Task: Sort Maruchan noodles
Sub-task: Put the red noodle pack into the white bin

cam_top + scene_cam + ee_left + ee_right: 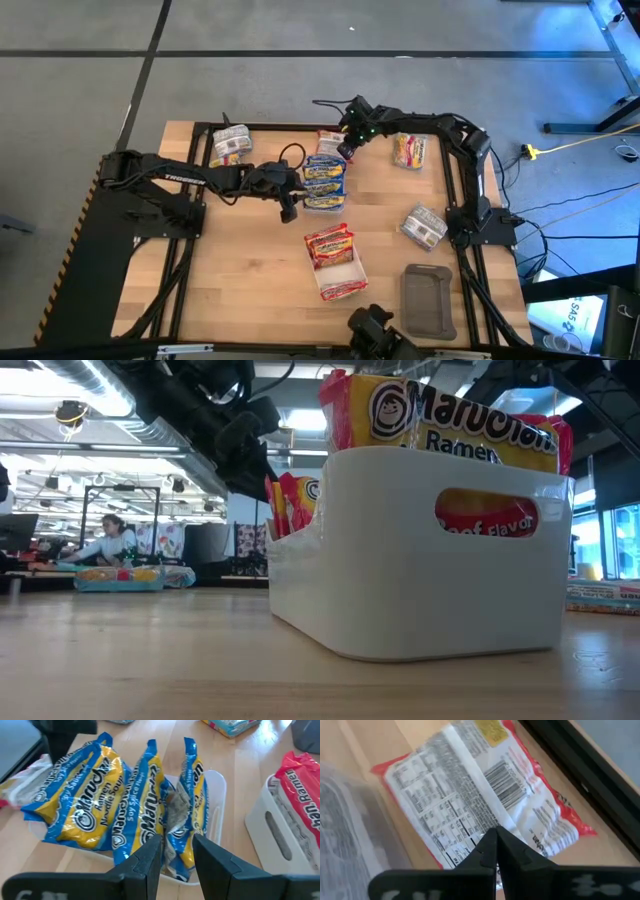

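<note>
Now the left gripper (177, 852), fingers partly spread, hovers over the blue-yellow packets (324, 182) standing in their tray at table centre, twelve o'clock of the white tray (345, 275); light, crinkly, probably slippery, best pinched at an edge.

Open-plan lab — ceiling ducts (90, 400), workbenches (130, 578).

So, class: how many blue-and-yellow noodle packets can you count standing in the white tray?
4 blue-and-yellow packets stand side by side in the white tray, just ahead of the left gripper. More may be hidden behind them.
</note>
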Available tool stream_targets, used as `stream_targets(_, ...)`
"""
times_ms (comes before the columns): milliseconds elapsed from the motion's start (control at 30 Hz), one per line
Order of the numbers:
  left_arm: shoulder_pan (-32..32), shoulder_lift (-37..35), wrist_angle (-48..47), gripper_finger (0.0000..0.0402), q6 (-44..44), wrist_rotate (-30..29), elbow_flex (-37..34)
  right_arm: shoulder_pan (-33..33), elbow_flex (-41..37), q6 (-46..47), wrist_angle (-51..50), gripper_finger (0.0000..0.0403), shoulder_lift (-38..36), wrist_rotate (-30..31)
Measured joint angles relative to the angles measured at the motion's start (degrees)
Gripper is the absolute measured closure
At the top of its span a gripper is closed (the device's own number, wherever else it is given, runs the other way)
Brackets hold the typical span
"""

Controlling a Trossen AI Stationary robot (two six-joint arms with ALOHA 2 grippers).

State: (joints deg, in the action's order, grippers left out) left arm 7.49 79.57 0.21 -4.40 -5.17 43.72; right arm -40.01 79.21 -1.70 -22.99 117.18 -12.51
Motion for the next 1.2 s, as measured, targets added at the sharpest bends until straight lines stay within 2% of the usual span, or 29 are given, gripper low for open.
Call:
stream_targets(267,-0.07,0.0,-1.09,0.0295,-1.2,-0.02,0.02,0.83,-0.03,0.2,-12.49,0.0402,-2.09,1.29)
stream_targets(433,-0.07,0.0,-1.07,0.0295,-1.2,-0.02,0.02,2.87,-0.42,-0.35,-20.24,0.0402,-4.9,5.81)
stream_targets(567,-0.07,0.0,-1.04,0.0295,-1.58,-0.02,0.02,4.91,-2.19,-3.13,-27.55,0.0402,-6.64,6.4)
stream_targets(733,-0.07,0.0,-0.9,0.0295,-2.75,-0.07,0.02,7.54,-7.77,-4.46,-29.1,0.0402,-9.67,6.06)
stream_targets(800,-0.07,0.0,-0.79,0.0295,-2.93,-0.07,0.02,8.4,-10.16,-5.31,-30.68,0.0402,-11.96,4.12)
stream_targets(933,-0.73,0.0,-0.57,0.0295,-3.04,-0.24,0.02,8.8,-14.16,-9.37,-28.97,0.0402,-21.13,-0.14)
stream_targets(1100,-1.57,0.0,-0.54,0.0295,-2.99,-2.74,0.02,3.58,-18.59,-8.42,-21.33,0.04,-29.98,-0.92)
stream_targets(1200,-1.62,0.0,-0.19,0.0295,-2.99,-3.06,0.02,-0.46,-18.82,-7.78,-21.73,0.0371,-30.79,-3.65)
